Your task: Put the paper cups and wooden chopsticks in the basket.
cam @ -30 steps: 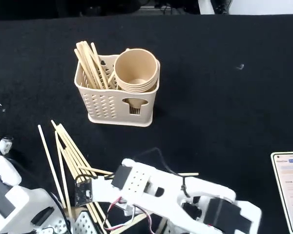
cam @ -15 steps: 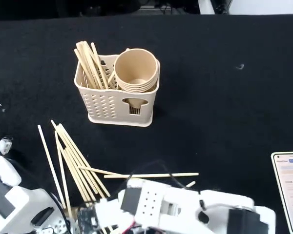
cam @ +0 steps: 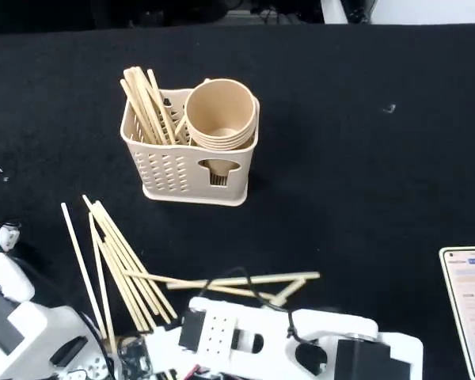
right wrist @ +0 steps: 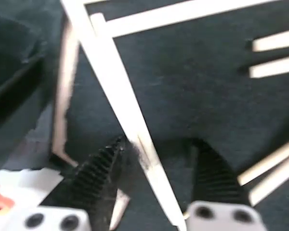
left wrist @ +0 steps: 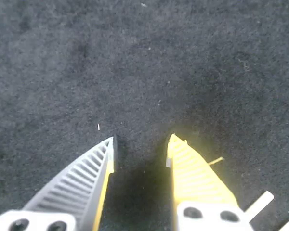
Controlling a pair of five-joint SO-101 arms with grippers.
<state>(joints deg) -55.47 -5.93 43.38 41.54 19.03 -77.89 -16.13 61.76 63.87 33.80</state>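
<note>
My right gripper [right wrist: 156, 144] hangs open over the loose chopsticks [cam: 120, 253] on the cloth [cam: 364, 174], one stick [right wrist: 116, 94] between its jaws. My left gripper [left wrist: 140, 143] is also open, above bare cloth. The cups [cam: 220, 111] and more chopsticks [cam: 146, 99] stand in the basket [cam: 174, 170].

Black cloth [cam: 364, 182] covers the table from edge to edge (its nap is visible close up in the left wrist view [left wrist: 135, 57]). A phone [cam: 469, 305] with a lit white screen lies at 4 o'clock, cut by the frame. A pale fleck [cam: 389, 108] sits at 2 o'clock, smaller specks [cam: 1, 174] at 9 o'clock. A white surface [cam: 427, 9] shows beyond the cloth at 1 o'clock.
</note>
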